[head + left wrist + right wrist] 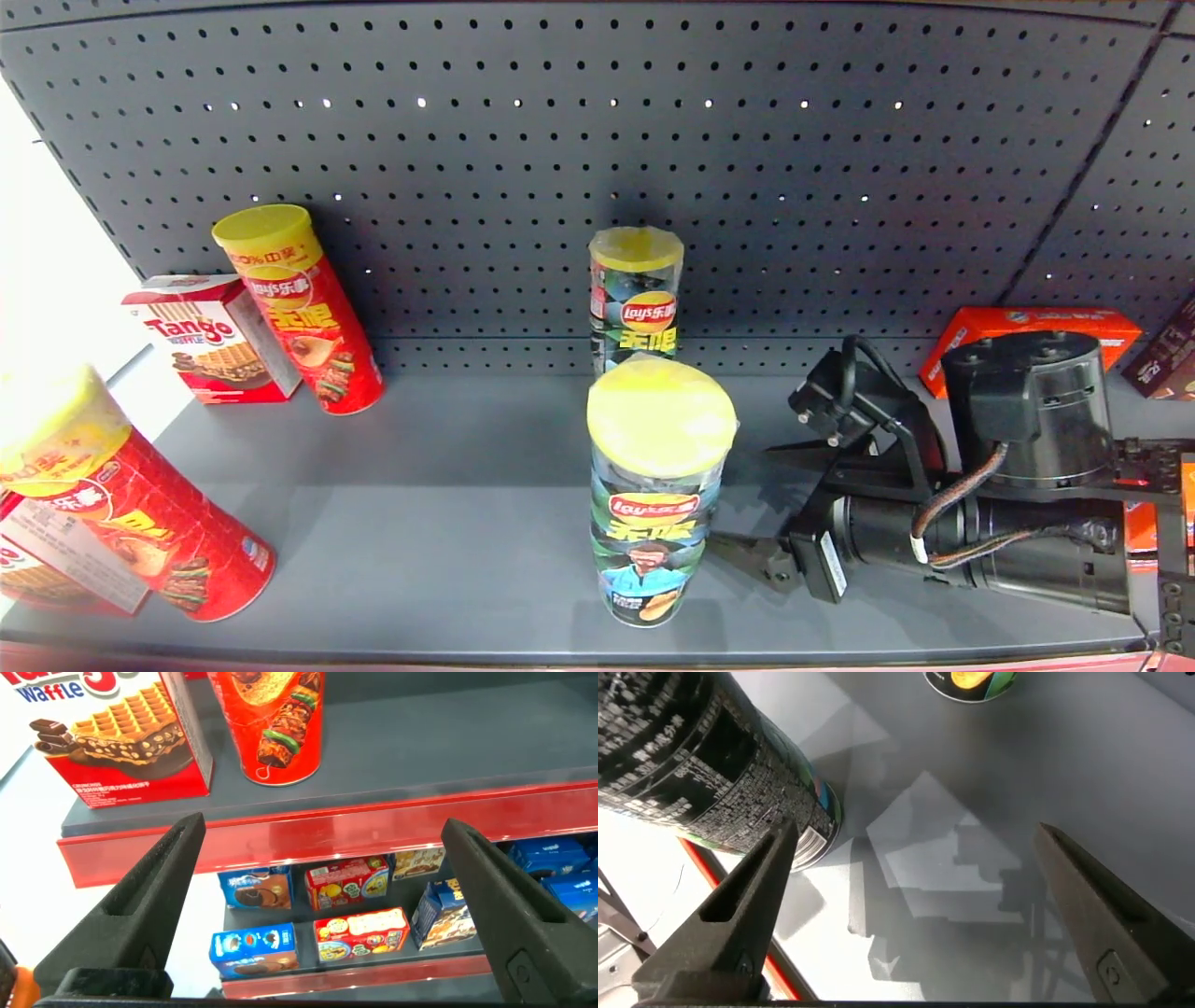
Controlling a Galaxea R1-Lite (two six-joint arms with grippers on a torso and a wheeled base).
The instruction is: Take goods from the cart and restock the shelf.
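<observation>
A green chip can (pixel 653 495) with a yellow lid stands upright near the front of the grey shelf (pixel 448 485); it appears as the dark printed can (pixel 710 765) in the right wrist view. A second green can (pixel 635 299) stands behind it by the pegboard. My right gripper (pixel 752 499) lies low over the shelf just right of the front can, open (pixel 915 924), with the can beside one finger and nothing between the fingers. My left gripper (pixel 322 905) hangs open and empty in front of the shelf's red front edge (pixel 327 835).
Red chip cans (pixel 303 308) (pixel 131 504) and a waffle box (pixel 210 336) stand at the shelf's left; the left wrist view shows the box (pixel 121 737) and one red can (pixel 276 723). An orange box (pixel 1027 327) sits at the back right. Small packs (pixel 346 882) fill a lower shelf.
</observation>
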